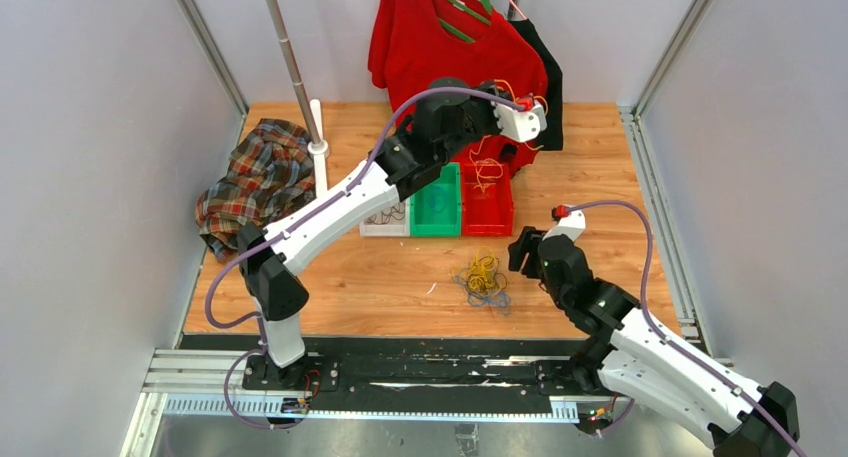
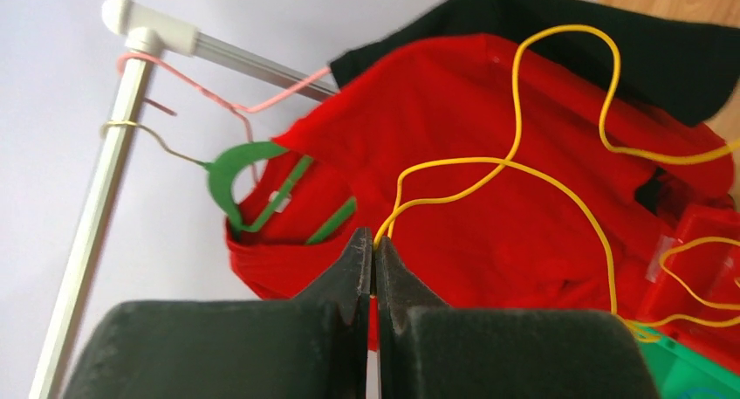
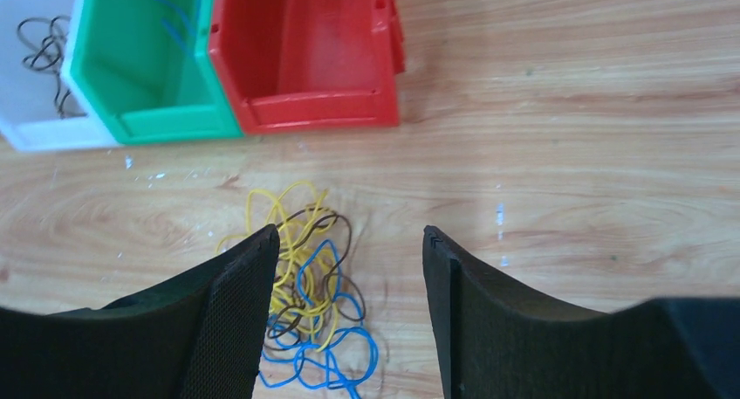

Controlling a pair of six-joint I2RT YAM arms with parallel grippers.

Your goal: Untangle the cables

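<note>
My left gripper [image 1: 541, 117] is raised over the red bin [image 1: 487, 209], in front of a hanging red shirt. In the left wrist view this gripper [image 2: 375, 240] is shut on a yellow cable [image 2: 515, 159], which loops up and trails down toward the bins. A tangle of yellow, blue and dark cables [image 1: 483, 279] lies on the wooden table. My right gripper [image 1: 522, 253] hovers just right of it. Seen from the right wrist, the gripper [image 3: 349, 237] is open and empty, with the tangle [image 3: 310, 294] below and beside its left finger.
White [image 1: 385, 224], green [image 1: 437, 205] and red bins stand in a row mid-table; a dark cable [image 3: 44, 54] lies in the white one. A plaid shirt [image 1: 255, 177] is heaped at the left by a metal pole [image 1: 295, 67]. A red shirt [image 1: 440, 37] and black garment hang at the back.
</note>
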